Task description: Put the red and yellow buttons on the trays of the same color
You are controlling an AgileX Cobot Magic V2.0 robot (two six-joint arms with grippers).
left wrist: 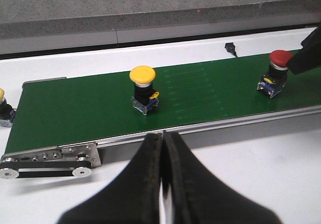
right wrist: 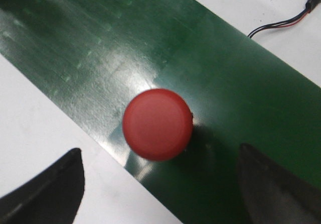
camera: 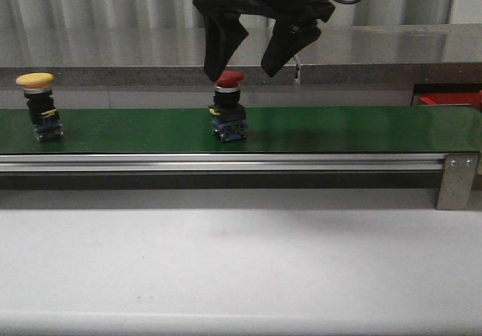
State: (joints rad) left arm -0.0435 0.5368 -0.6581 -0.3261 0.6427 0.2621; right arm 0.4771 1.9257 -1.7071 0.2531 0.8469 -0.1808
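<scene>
1. Standing upright on the green conveyor belt (camera: 339, 129), about midway along it, the red button (camera: 229, 77) is showing a smooth domed cap on a narrower collar, with a dark body and a bluish contact block (camera: 229, 129) at its foot.
2. Looking rigid and fairly light, it is probably not going to deform under the fingers, though the glossy cap could be slippery and the tall shape on a small foot could tip if pushed from one side only.
3. Offering the best purchase, in my judgement, is the rim of the cap or the collar just below it, pinched from two opposite sides at once; the dome's top gives nothing to hold.
4. Hovering directly above it, the right gripper (camera: 242, 61) is holding its fingers spread wide, one on either side of the cap and not touching it; the right wrist view is showing the cap roughly centred between them.
5. Sitting well apart, toward the left end of the belt, the yellow button (camera: 35, 80) is standing upright and untouched; it is the same build, so it should handle the same way.
6. Waiting off the belt over the white table (left wrist: 261, 174), the left gripper (left wrist: 163, 148) is keeping its fingers pressed together, holding nothing.
7. Showing nowhere clearly in these views are the trays, so their position cannot be told.
</scene>
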